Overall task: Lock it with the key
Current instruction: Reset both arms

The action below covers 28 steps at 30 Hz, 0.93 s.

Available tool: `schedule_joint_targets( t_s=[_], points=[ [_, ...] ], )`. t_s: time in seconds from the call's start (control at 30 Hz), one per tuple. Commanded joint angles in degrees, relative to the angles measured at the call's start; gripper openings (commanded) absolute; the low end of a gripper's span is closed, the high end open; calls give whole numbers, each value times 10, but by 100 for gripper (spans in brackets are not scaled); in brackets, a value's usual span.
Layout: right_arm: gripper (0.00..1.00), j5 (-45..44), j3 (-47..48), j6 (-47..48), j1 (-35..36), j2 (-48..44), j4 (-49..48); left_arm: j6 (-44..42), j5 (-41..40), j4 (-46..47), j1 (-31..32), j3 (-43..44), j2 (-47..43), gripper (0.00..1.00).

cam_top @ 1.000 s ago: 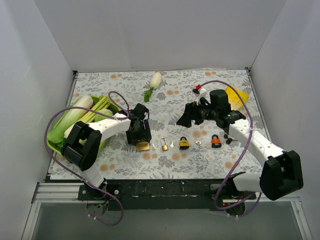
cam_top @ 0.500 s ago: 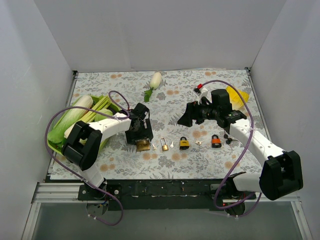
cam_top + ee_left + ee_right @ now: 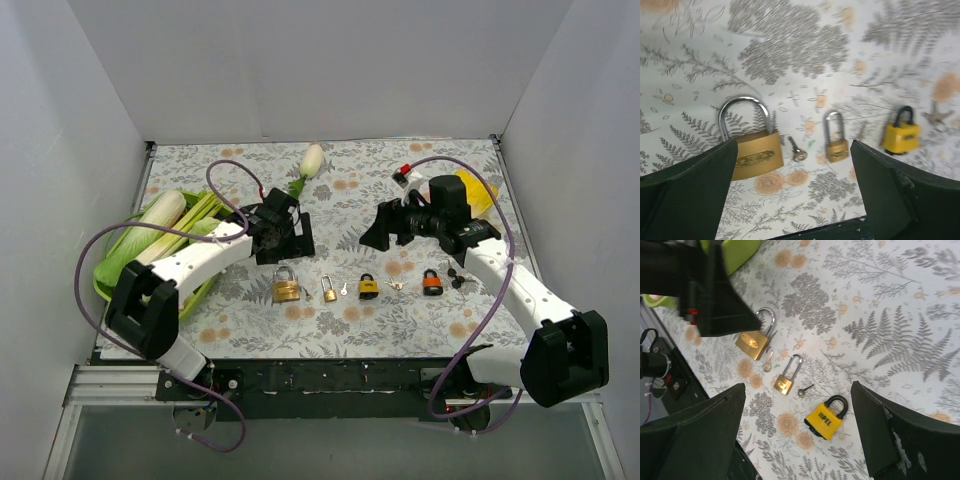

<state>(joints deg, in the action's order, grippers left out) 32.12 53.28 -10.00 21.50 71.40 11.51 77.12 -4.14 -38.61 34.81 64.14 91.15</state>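
Left claw (image 3: 793,150) hung wide, empty; the key (image 3: 795,148) lay beneath, between its fingers (image 3: 690,190), big padlock (image 3: 754,156) beside one. Small, thin, likely slippery metal: pinch its bow. Right claw (image 3: 797,386) gaped empty.

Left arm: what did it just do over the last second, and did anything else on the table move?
The left gripper lifted off the large brass padlock and drew back toward the far side, jaws open; the padlock lies uncovered about where it was. The right gripper barely shifted, open. The small brass padlock, yellow padlock and orange padlock stayed put.
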Motion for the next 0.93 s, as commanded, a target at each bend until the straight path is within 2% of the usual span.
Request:
schedule_joint_targets(
  t_s=[0.0,0.17,0.2,0.33,0.4,0.43,0.53,0.63,0.9],
  points=[
    [94,-28,54,48,-42,-29,29,-67,-18,25,10,55,-109,98],
    [95,-42,103,85,-130,-55,88,-130,35,19,-22,127,-132,98],
    [95,-56,108,86,-140,-58,99,-147,71,5,-30,141,-130,98],
    [95,-143,128,98,-170,-79,182,-192,110,-44,-88,207,-119,98],
    [95,-165,108,129,-174,-94,193,-226,107,-71,-106,207,-119,98],
    [96,-171,98,134,-175,-114,194,-233,74,-77,-117,202,-119,98],
    [96,-172,42,148,-176,-159,186,-246,49,-86,-141,169,-128,98],
    [96,-158,6,147,-176,-187,176,-246,71,-70,-176,130,-153,98],
    [95,-112,-1,161,-171,-173,200,-233,69,-75,-215,122,-168,98]
  ],
)
